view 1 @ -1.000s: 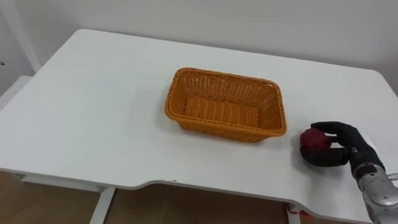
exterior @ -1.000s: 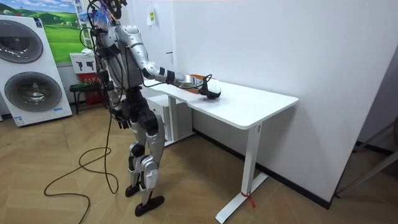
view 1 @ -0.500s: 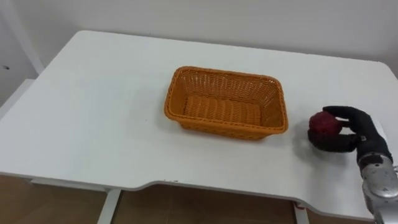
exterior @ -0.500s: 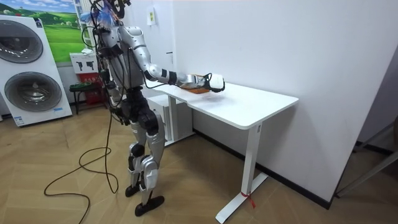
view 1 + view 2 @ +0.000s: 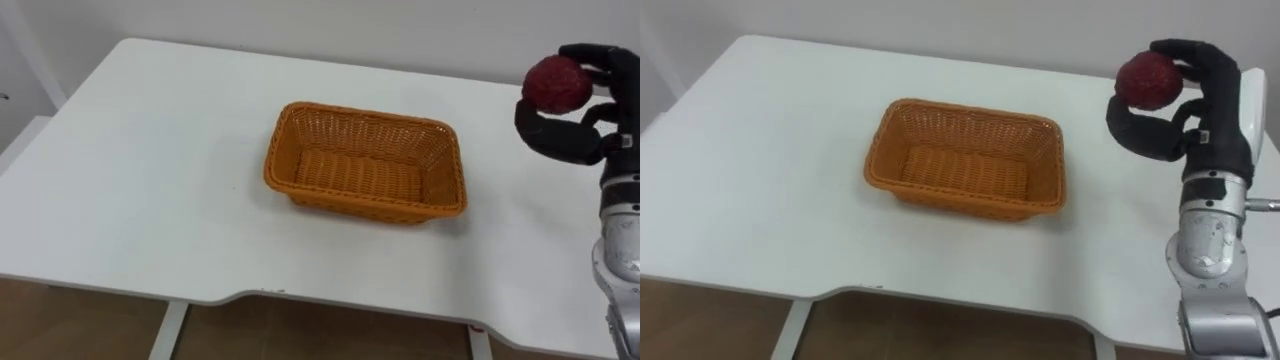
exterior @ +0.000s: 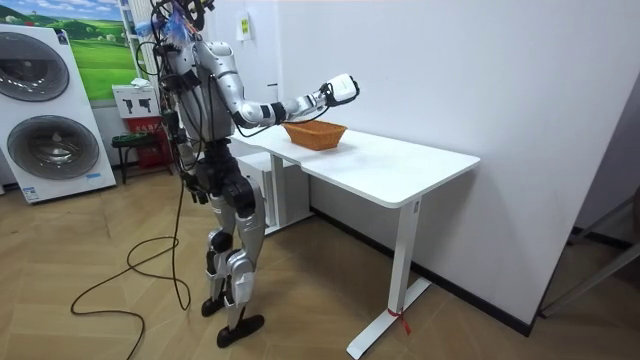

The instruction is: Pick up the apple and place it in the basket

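Red round apple sits in black right hand, fingers curled round it, high over white counter beside orange wicker basket, likely to clear its rim.

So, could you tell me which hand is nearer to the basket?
Right. The right hand holds the apple raised right of the basket; the left hand hangs by the robot's hip, off the table.

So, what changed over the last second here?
The right hand, curled round the red apple, lifted it from the white table to well above it, right of the orange wicker basket. The basket stayed put and empty; the robot stands where it did.
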